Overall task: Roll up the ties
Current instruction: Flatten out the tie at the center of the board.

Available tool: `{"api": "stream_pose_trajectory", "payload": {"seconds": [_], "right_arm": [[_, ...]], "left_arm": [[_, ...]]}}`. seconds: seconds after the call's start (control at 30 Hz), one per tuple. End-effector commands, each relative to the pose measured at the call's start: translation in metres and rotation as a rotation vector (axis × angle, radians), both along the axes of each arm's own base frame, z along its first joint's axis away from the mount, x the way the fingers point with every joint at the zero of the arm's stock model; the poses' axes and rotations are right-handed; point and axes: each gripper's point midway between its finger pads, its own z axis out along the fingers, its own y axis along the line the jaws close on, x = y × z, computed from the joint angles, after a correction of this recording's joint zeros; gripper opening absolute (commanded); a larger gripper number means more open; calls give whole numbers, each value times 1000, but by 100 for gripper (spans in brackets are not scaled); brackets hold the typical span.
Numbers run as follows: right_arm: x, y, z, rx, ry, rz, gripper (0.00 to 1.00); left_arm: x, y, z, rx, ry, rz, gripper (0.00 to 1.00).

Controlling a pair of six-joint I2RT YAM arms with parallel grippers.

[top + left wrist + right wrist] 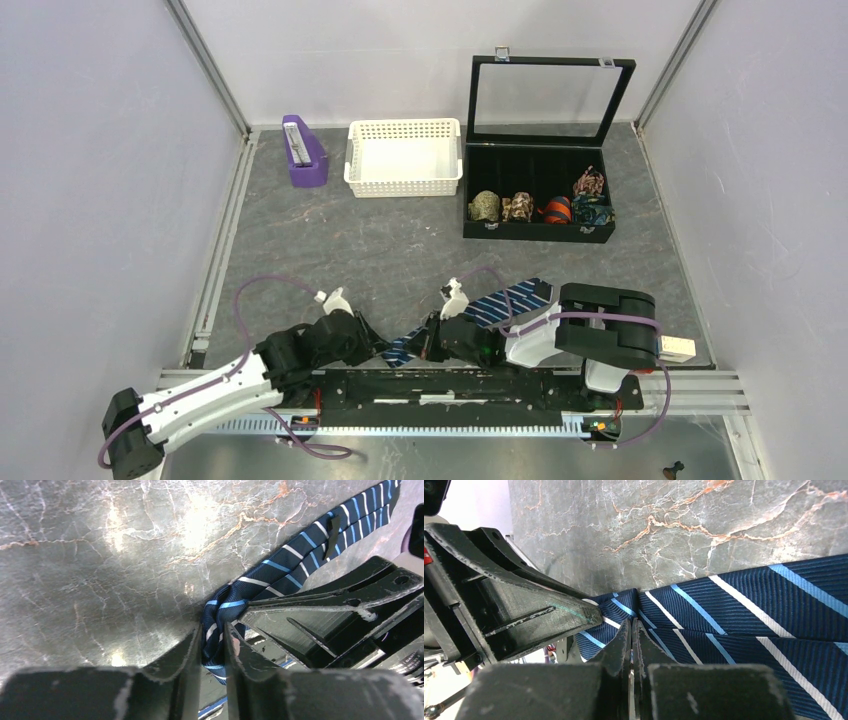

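Navy striped tie [505, 303] lies on the grey table [400, 250] near six o'clock in the overhead view, its broad end pointing toward two o'clock. The left claw [388, 347] and right claw [432, 345] meet at its near end. A black case [540, 190] with patterned rolls sits at one o'clock and a white basket [403, 157] at twelve. In the left wrist view, the left claw [212, 647] pinches the tie's bunched end, and the fabric runs off toward two o'clock. In the right wrist view, the right claw [631, 635] is pressed together on the tie's fold. Two striped layers spread toward three o'clock, and the left claw touches the fold from nine.
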Motion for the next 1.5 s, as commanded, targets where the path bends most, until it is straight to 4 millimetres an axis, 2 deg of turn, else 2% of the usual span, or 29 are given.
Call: {"api": "stream_pose_trajectory", "payload": {"seconds": [0.0,0.07,0.2,0.27,0.37,0.53,0.67,0.77,0.9,1.07,1.13,1.3,1.37,1.47], "right_arm": [[4,0,9,11,-49,-9,0],[6,-3,10,2,-68,-10,3],[18,-18,16,-60,-152,-39,35],[27,-30,19,-111,-199,-59,47],[44,-60,20,-202,-268,-129,54],[74,-123,16,-315,-351,-273,54],[90,-156,9,-391,-388,-309,51],[97,-168,8,-458,-422,-300,48],[102,-183,3,-524,-428,-312,47],[105,-214,-18,-556,-382,-367,45],[109,-226,-20,-573,-378,-396,44],[122,-246,-10,-604,-406,-457,42],[126,-247,-2,-610,-431,-461,42],[131,-238,16,-593,-475,-425,39]], "left_arm": [[6,-13,7,-63,-37,-11,21],[9,-14,7,-62,-71,-25,13],[20,-17,8,-34,-186,-80,6],[26,-16,10,6,-247,-112,4],[36,-15,16,56,-338,-148,2],[55,-29,40,88,-480,-218,2],[66,-40,43,140,-499,-290,2],[74,-55,47,100,-490,-367,2],[88,-52,41,140,-428,-412,2],[101,-55,47,126,-435,-433,2],[104,-61,49,116,-442,-452,2],[112,-71,46,134,-425,-497,3],[116,-73,44,141,-422,-502,4],[118,-78,41,138,-410,-524,7]]}}
